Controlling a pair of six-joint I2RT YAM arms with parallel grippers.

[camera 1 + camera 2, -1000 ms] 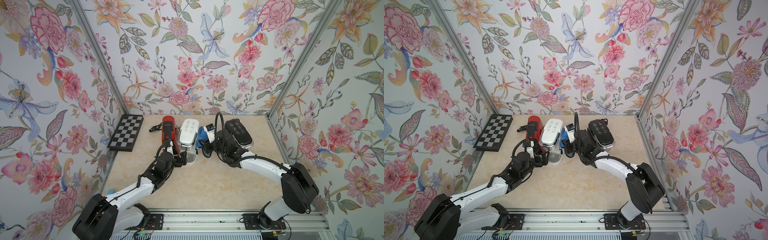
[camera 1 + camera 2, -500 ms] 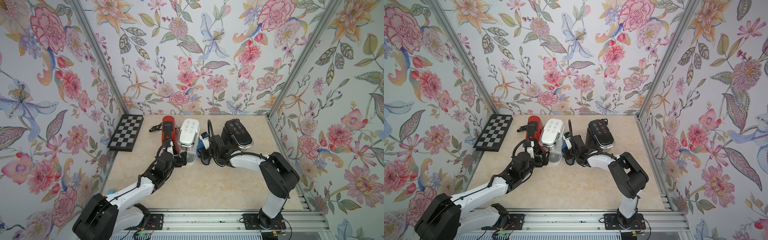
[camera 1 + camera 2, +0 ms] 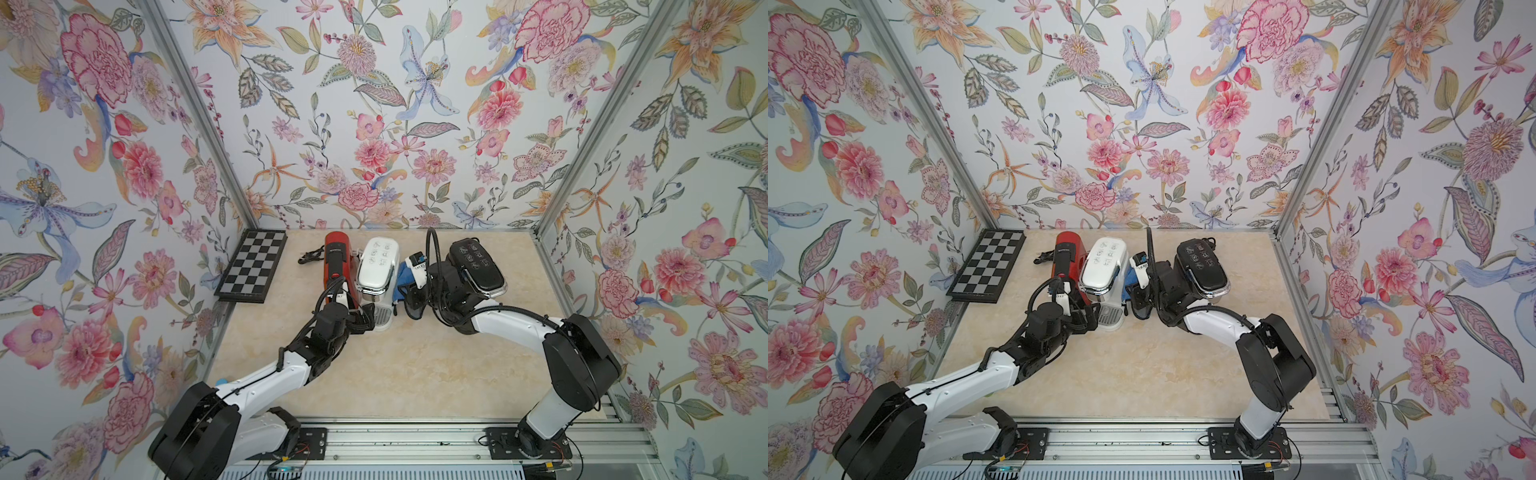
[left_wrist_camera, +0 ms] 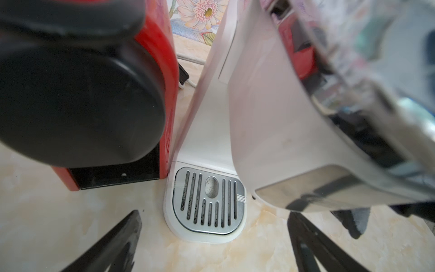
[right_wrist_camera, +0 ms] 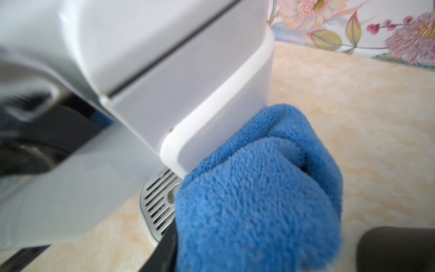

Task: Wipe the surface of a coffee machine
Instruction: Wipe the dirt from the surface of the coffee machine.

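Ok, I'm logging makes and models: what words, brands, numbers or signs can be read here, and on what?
No text is legible.
white coffee machine: button symbols on its top, too small to read.
black coffee machine: pale button symbols on its top, too small to read.
red coffee machine: a pale mark on its black top strip, too small to read.
blue cloth: no label shows.
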